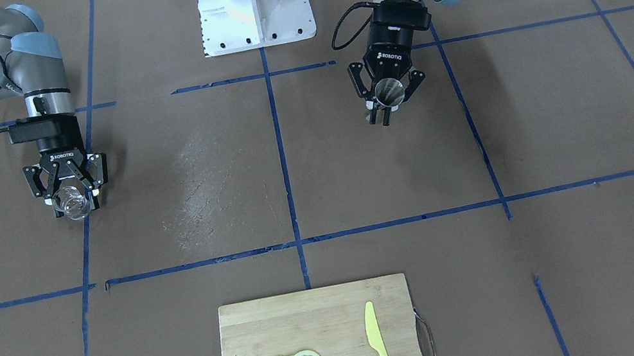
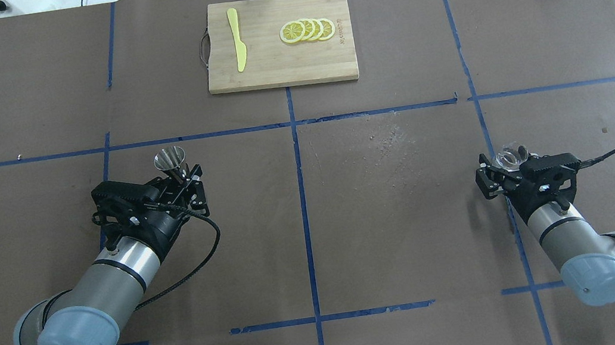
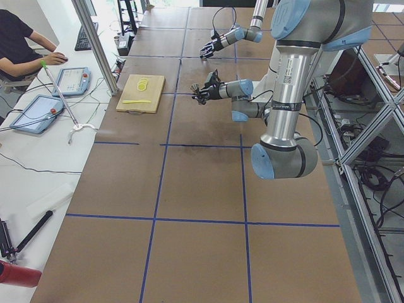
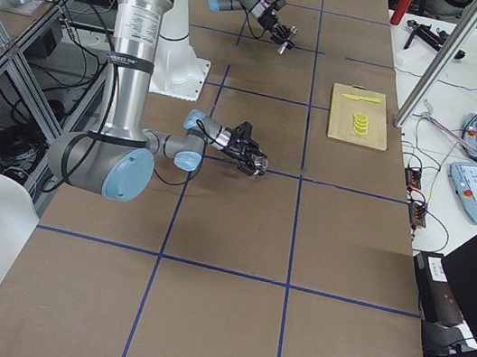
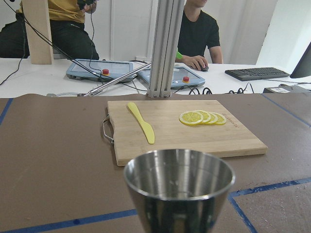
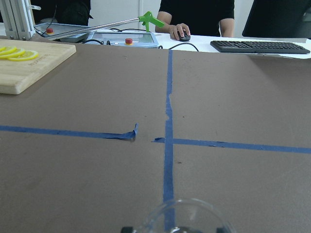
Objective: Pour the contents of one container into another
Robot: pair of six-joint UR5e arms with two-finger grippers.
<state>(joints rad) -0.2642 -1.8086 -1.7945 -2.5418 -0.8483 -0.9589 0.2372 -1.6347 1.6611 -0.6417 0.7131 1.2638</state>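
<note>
Hidden bits first: in the left wrist view the polished steel conical cup (image 5: 180, 187) fills the 6 o'clock edge, base cut off by the frame, and the inside below the rim is too dark to tell any contents. In the right wrist view only the rim of the clear glass cup (image 6: 180, 213) shows at 6 o'clock, the rest is cut off and contents are unreadable. No fingers show in the left wrist view; in the right one just the dark fingertips show at the bottom edge, either side of the rim. The steel cup is clear of the brown paper-covered table (image 2: 409, 212); can't tell from any view whether the glass cup touches it. Overhead: left gripper (image 2: 180, 177) is clamped on the steel cup's lower part, cup upright with mouth up, held around 9 o'clock of table centre. The left arm reaches forward with forearm low and wrist about level, pointing toward 1 o'clock. Right gripper (image 2: 502, 169) is closing around the glass cup, upright, around 3 o'clock of centre; that arm is also low and level, pointing toward 11 o'clock. The two cups are well apart. At 12 o'clock, on the far edge, is a bamboo cutting board (image 2: 281, 71) with a yellow plastic knife (image 2: 237, 47) at its 9 o'clock side and overlapping lemon slices (image 2: 307, 30) at its 2 o'clock side.
</note>
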